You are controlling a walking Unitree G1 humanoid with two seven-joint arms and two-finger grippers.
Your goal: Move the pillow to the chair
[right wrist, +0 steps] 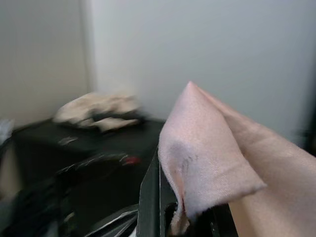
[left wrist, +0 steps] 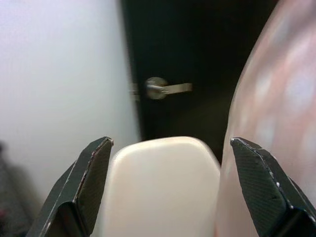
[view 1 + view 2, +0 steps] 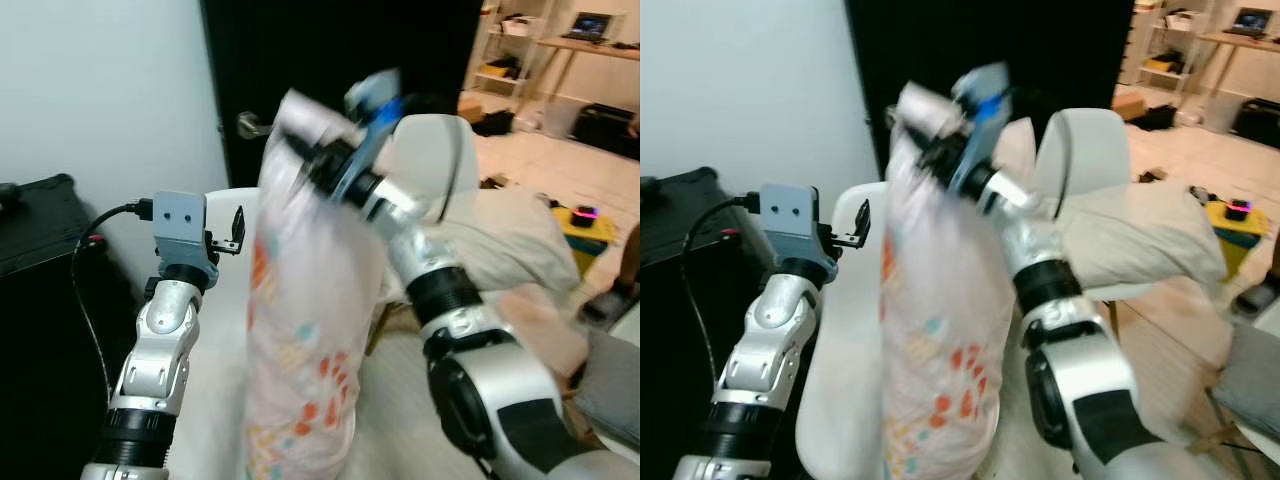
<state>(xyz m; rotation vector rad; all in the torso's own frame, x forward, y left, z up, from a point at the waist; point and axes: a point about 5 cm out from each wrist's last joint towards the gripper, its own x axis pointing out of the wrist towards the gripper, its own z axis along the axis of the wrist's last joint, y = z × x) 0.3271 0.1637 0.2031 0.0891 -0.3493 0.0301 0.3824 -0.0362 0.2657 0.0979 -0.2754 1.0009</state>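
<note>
Fabric comes first: the pillow (image 3: 300,330) is a soft, pale pink sack printed with orange and teal shapes, hanging long and limp in the middle of the head views, its top corner bunched and creased. The right gripper (image 3: 318,160) is clamped on that corner at about 12 o'clock of the pillow, black fingers pinching the cloth; in the right wrist view the pink corner (image 1: 207,158) folds over one finger. The right arm rises from 5 o'clock, silver with black joints, elbow bent, forearm slanting up and leftward.

At 9 o'clock of the pillow the left gripper (image 2: 173,192) is held up, fingers (image 2: 91,182) spread wide apart and holding nothing, wrist pointed forward, a black cable trailing from it. Between those fingers sits the smooth, rounded white back of the chair (image 2: 163,182), just behind and beside the pillow.

At 3 o'clock a second white chair (image 3: 430,150) carries a beige cushion (image 3: 500,245). Behind are a black door (image 3: 340,60) with a metal lever handle (image 2: 165,89), a white wall (image 3: 100,90), and black furniture (image 3: 30,220) at 9 o'clock. Farther off at 1 o'clock are pale tiles and shelving (image 3: 515,45).
</note>
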